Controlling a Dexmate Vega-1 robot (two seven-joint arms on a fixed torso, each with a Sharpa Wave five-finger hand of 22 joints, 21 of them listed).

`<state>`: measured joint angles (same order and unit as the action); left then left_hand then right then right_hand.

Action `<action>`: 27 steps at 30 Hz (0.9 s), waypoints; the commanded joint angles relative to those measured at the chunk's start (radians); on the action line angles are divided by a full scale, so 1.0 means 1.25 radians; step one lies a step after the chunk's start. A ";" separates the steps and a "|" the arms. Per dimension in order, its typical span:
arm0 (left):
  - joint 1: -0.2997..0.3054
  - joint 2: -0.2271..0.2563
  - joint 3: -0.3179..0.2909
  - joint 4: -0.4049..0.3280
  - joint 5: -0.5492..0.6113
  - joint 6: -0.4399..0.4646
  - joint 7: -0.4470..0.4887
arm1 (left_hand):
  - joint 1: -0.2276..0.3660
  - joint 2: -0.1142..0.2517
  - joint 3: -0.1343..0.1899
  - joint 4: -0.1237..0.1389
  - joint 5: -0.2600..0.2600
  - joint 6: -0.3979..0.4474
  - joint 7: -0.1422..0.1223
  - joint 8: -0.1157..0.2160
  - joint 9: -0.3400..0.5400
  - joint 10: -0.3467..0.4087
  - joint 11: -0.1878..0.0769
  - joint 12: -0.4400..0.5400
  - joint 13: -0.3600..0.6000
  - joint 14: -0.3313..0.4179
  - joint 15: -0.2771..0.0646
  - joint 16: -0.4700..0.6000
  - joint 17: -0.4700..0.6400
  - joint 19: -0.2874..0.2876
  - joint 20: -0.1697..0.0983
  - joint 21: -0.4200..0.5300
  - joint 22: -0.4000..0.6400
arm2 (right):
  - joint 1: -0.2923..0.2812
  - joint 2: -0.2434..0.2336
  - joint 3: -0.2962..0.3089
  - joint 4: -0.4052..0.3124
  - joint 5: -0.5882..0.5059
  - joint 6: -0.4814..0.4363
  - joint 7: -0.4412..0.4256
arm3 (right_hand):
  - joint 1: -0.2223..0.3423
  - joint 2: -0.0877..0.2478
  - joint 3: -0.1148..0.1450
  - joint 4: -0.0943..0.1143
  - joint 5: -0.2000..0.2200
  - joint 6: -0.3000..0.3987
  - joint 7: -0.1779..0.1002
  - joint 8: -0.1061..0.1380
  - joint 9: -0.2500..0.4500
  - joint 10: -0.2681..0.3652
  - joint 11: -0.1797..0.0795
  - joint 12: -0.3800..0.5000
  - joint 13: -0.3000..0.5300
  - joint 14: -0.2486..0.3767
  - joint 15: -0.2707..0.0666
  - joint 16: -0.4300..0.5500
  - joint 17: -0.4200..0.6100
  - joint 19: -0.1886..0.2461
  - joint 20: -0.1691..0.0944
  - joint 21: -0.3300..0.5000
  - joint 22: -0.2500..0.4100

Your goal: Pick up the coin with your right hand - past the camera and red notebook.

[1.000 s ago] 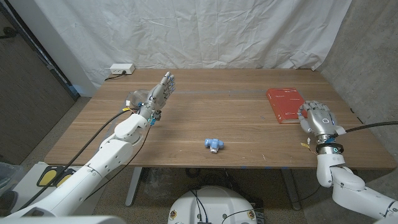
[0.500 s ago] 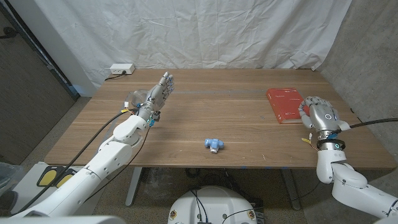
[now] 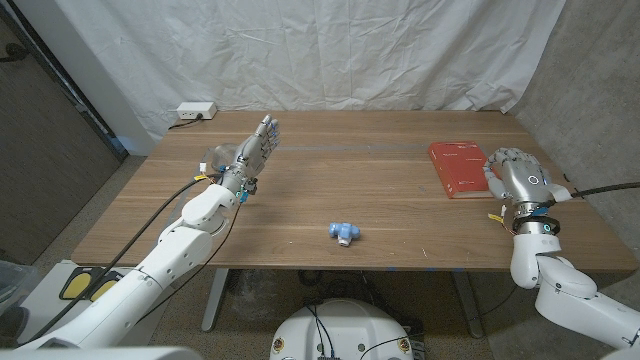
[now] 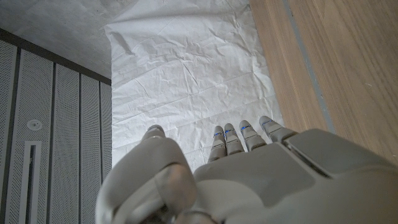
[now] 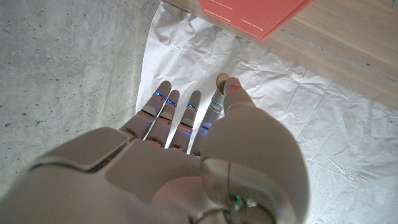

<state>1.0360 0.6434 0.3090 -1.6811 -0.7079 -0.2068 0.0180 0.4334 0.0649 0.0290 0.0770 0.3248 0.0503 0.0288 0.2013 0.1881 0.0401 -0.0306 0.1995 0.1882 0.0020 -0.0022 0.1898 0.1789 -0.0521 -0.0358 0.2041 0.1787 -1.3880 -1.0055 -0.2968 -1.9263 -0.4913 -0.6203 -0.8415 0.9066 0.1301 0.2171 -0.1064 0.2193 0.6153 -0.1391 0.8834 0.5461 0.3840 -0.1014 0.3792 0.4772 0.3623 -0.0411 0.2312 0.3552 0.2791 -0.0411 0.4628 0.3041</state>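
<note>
Head view: my right hand (image 3: 520,180) holds the coin, pinched between thumb and finger, just beside the red notebook (image 3: 458,167). I can make out the coin in the right wrist view; left hand (image 3: 255,152) idle, fingers straight

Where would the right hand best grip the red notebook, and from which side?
The notebook lies flat on the table, so only a thin edge offers a pinch. Probably its right long edge, approached from the robot's right, where the right hand hangs beside it.
</note>
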 commanded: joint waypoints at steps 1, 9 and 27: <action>-0.013 -0.001 0.003 0.016 -0.004 0.003 -0.013 | 0.004 0.003 -0.003 0.003 -0.002 0.004 -0.001 -0.001 0.001 -0.002 -0.001 0.001 0.001 -0.007 -0.002 -0.002 0.003 -0.005 -0.017 -0.002 0.002 | -0.041 -0.010 0.049 -0.055 -0.008 -0.028 0.020 | -0.004 0.004 -0.002 0.004 0.006 0.096 -0.056 0.003 -0.002 0.001 0.002 -0.001 0.000 -0.004 -0.076 -0.003 0.000 -0.002 -0.038 0.008 0.003; -0.022 -0.005 0.005 0.029 -0.011 0.002 -0.026 | 0.004 0.004 -0.003 0.002 -0.002 0.004 -0.001 -0.001 0.001 -0.002 0.000 0.001 0.001 -0.007 -0.002 -0.002 0.003 -0.005 -0.017 -0.002 0.002 | -0.054 -0.018 0.065 -0.074 -0.031 -0.039 0.032 | -0.005 0.003 -0.002 0.003 0.007 0.096 -0.057 0.002 -0.006 0.003 0.002 -0.005 -0.004 -0.004 -0.077 -0.003 -0.002 -0.004 -0.038 0.010 0.002; -0.021 0.008 -0.002 0.015 -0.012 0.011 -0.024 | 0.006 0.005 -0.005 0.002 -0.002 0.005 0.000 -0.001 0.001 -0.002 0.000 0.001 0.001 -0.007 -0.003 -0.002 0.003 -0.006 -0.017 -0.002 0.002 | -0.088 -0.019 0.146 -0.129 -0.046 -0.035 0.070 | -0.012 0.005 -0.003 0.006 0.008 0.090 -0.059 0.006 -0.003 0.014 -0.002 -0.006 -0.007 0.000 -0.080 -0.002 -0.004 -0.004 -0.039 0.014 0.001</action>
<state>1.0102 0.6490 0.3118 -1.6538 -0.7210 -0.1982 -0.0145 0.4334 0.0649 0.0290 0.0769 0.3248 0.0503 0.0287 0.2013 0.1881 0.0401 -0.0306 0.1995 0.1882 0.0020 -0.0022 0.1898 0.1789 -0.0521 -0.0358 0.2041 0.1787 -1.4730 -1.0311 -0.1784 -2.0446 -0.5395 -0.6639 -0.7846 0.9009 0.1304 0.2120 -0.1043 0.2191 0.6335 -0.1389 0.8808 0.5336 0.3879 -0.1054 0.3716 0.4680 0.3624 -0.0410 0.2312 0.3478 0.2793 -0.0411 0.4705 0.3041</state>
